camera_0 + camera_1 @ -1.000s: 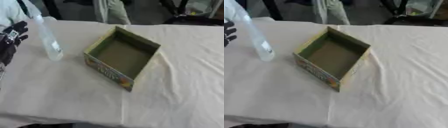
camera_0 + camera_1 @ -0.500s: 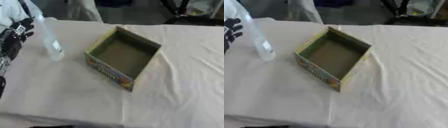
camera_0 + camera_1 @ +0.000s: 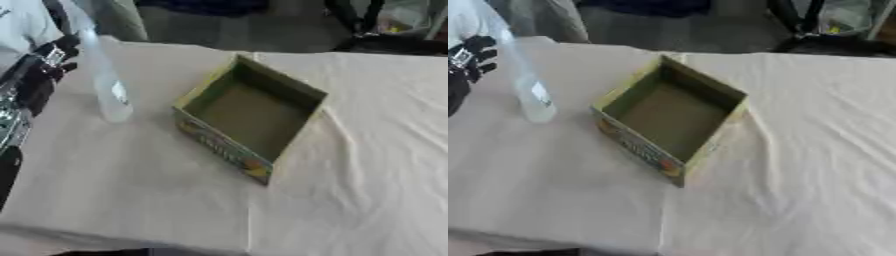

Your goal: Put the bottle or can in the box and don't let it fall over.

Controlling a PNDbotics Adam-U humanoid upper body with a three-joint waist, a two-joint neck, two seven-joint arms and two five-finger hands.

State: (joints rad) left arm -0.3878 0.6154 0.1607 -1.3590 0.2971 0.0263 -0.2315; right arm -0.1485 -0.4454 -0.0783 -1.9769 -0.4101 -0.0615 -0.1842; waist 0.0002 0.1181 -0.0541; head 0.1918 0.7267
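Note:
A clear plastic bottle (image 3: 105,82) with a small label stands upright on the cloth-covered table, left of an open cardboard box (image 3: 249,117). The box is olive inside, with a printed colourful front wall, and it is empty. My left hand (image 3: 44,70) comes in from the left edge, just beside the bottle's upper part, with its black fingers relaxed and spread. It is close to the bottle; contact cannot be made out. My right hand shows in no view.
A beige cloth (image 3: 367,150) covers the table, with wrinkles on the right. Beyond the far edge are chair legs and dark objects (image 3: 385,30). A pale garment (image 3: 22,22) shows at the top left.
The whole picture has shifted a little, so the camera moved. My left hand has moved closer to the bottle's upper part. Bottle and box stay where they were.

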